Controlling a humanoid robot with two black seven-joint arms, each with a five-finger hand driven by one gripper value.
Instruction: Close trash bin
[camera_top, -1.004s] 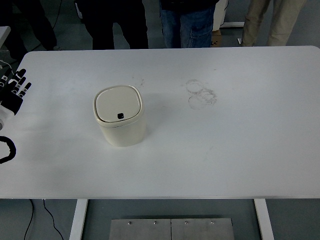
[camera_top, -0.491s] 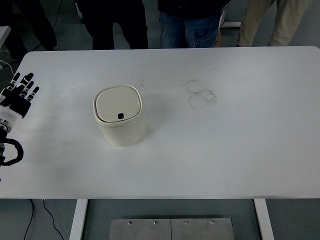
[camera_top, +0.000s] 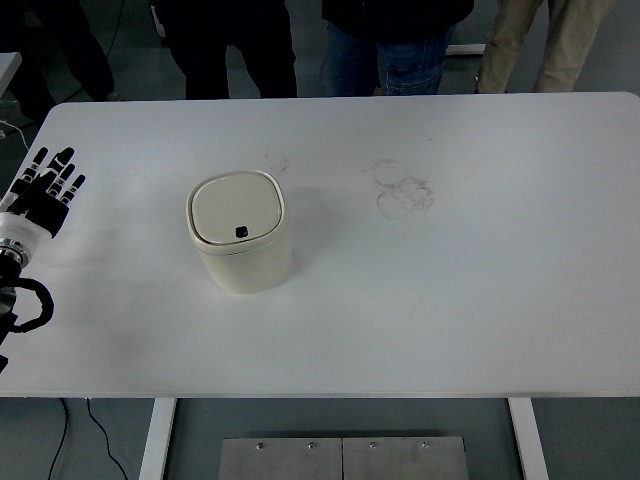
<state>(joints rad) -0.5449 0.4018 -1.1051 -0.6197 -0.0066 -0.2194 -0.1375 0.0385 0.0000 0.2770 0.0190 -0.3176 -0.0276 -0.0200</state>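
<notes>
Standing left of center on the table (camera_top: 480, 300), the trash bin (camera_top: 240, 232) is looking light, rigid and slick; its flat lid (camera_top: 236, 211) suits pressing. Left hand (camera_top: 42, 190) is hovering spread, empty.

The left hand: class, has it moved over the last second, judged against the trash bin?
Yes. The left hand has moved rightward, in over the table toward the unmoved trash bin.

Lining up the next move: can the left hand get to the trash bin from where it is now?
Probably yes. The left hand hovers with fingers spread at the table's left edge, and only bare white table lies between it and the trash bin. The bin's lid already looks shut.
</notes>
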